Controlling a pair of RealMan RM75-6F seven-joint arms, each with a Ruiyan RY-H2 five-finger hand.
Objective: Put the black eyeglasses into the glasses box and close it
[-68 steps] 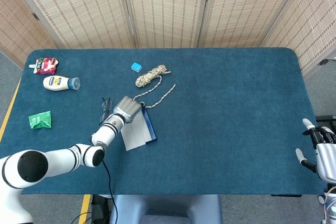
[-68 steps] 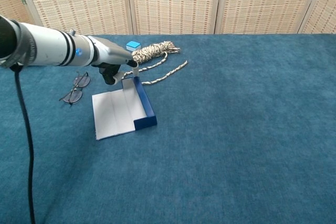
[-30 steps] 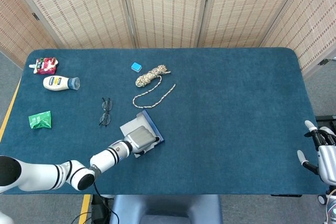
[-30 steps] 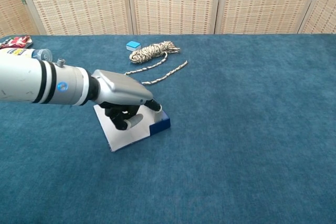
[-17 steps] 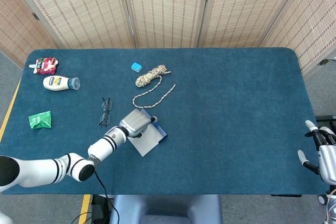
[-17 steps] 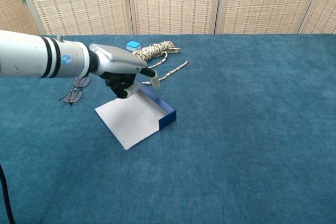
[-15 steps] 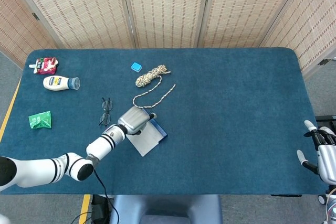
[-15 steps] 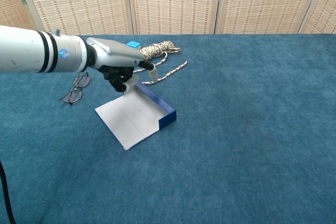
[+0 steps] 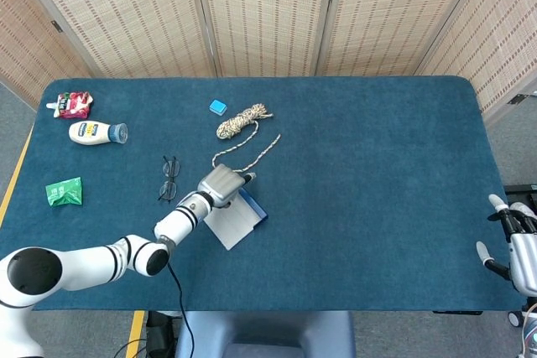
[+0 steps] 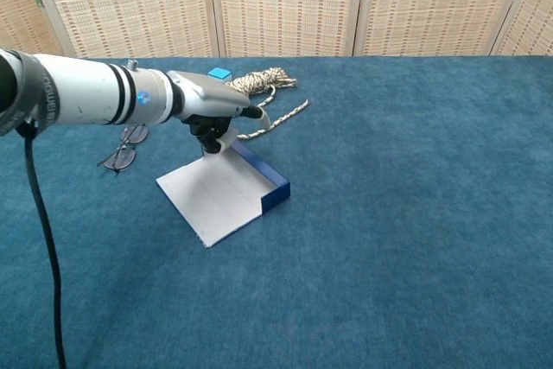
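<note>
We've got our left robot hand (image 10: 223,111) curled over the open glasses box's (image 10: 226,194) far corner, gripping nothing we can see; black eyeglasses (image 10: 124,146) lie just left. Right robot hand (image 9: 513,241) sits open at lower right.

We find the worktop (image 10: 415,213) covered in a matt blue cloth with a short, carpet-like nap. The left hand (image 10: 216,110) has a smooth silver-grey shell with a satin sheen, plastic or painted metal; we cannot tell which. Its arm (image 10: 78,97) is glossy white with black rings. The glasses box (image 10: 226,192) lies open with a matt, pale grey lining and smooth dark blue walls. The black eyeglasses (image 10: 123,146) show a thin dark frame with grey-tinted lenses. The rope (image 10: 251,84) is rough, braided, speckled cord. The folding screens (image 10: 285,2) behind look like woven cane in pale wooden frames. The white bottle (image 9: 94,132) appears glossy.
</note>
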